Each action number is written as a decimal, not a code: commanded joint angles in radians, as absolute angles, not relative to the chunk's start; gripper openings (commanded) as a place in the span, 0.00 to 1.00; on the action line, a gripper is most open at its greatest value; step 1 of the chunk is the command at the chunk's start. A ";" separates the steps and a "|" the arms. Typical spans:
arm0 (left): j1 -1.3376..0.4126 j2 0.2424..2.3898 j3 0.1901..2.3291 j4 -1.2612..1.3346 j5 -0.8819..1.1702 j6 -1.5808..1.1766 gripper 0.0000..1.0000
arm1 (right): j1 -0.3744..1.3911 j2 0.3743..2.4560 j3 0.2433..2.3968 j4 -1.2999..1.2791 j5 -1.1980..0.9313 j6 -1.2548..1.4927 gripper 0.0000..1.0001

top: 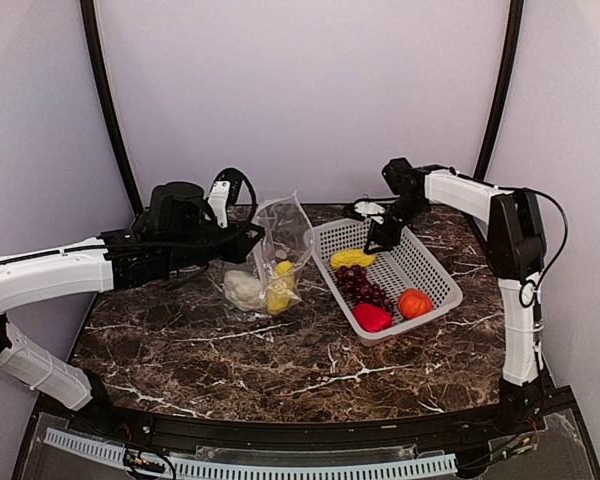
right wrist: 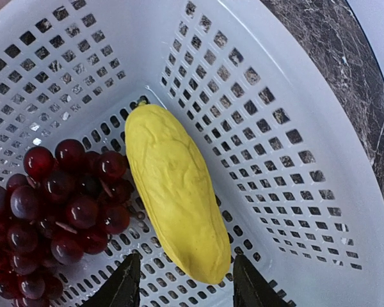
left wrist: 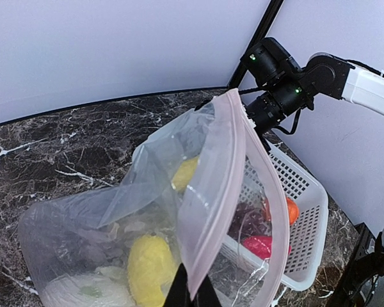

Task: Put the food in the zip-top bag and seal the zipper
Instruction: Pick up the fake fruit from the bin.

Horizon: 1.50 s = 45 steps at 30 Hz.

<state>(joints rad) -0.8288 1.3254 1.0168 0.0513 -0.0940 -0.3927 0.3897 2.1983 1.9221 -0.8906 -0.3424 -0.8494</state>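
The zip-top bag [top: 280,235] hangs with its mouth open and its bottom on the table; my left gripper [left wrist: 193,291] is shut on its pink zipper [left wrist: 211,211]. Inside lie a white cauliflower [top: 243,290] and a yellow piece [top: 280,287]. The white basket [top: 430,275] holds another yellow piece [right wrist: 176,192], purple grapes [right wrist: 57,204], a red pepper [top: 372,317] and a tomato [top: 414,302]. My right gripper [right wrist: 187,284] is open low in the basket's far end, one finger on each side of that yellow piece's tip, with a gap on both sides.
The basket stands right of the bag on the dark marble table [top: 230,350], its near wall almost against the bag. A curved black frame and pale walls close off the back. The right arm [left wrist: 288,83] reaches in over the basket's far rim.
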 commanded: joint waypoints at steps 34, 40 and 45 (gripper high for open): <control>-0.825 1.340 1.020 0.080 -0.065 -0.403 0.01 | 0.325 2.103 1.877 -0.943 -0.522 -0.745 0.23; -0.825 1.373 1.032 0.095 -0.079 -0.417 0.01 | 0.330 1.933 1.821 -0.989 -0.524 -0.693 0.22; -0.825 1.408 1.052 0.107 -0.098 -0.451 0.01 | 0.400 1.792 1.801 -1.103 -0.639 -0.626 0.24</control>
<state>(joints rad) -0.8288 1.3865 1.0168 0.0822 -0.0807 -0.4213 0.3374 1.8771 1.8206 -0.9874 -0.5278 -0.6907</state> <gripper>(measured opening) 0.012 0.321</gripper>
